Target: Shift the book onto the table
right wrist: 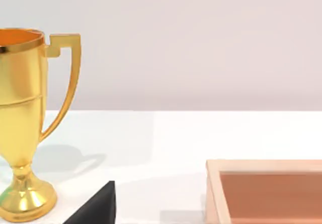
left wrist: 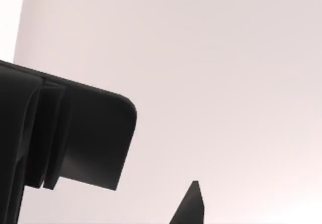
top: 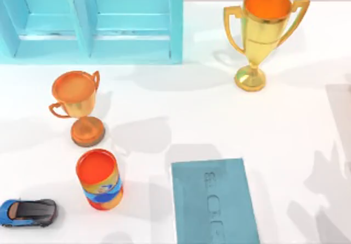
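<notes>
Book point(top: 215, 202) lies flat on the table point(top: 296, 145), dull teal cover up, faint embossed marks down its middle, near the front edge of the top view and a little right of centre; its near end runs out of frame. It rests directly on the white surface, apart from everything else. Just to its left stands an orange can point(top: 99, 179), upright, open top showing orange, a blue and yellow band round it. Left of the can, at the front left corner, a small blue and black toy car point(top: 27, 212). Behind the can, a small copper-toned trophy point(top: 78, 106), upright on a round base. Along the back left, a turquoise shelf unit point(top: 93, 22) with open compartments. Back right, a larger gold trophy point(top: 263, 35) with two handles, orange inside the cup; it also appears in the right wrist view point(right wrist: 22, 123), standing on the table near a shallow wooden tray point(right wrist: 266, 189). Right gripper: a dark fingertip point(right wrist: 95, 206) pokes into the right wrist view, fingers' spacing cannot be told. Left gripper: dark finger parts point(left wrist: 70, 133) against a plain pale background in the left wrist view, spread or pressed together cannot be told.
</notes>
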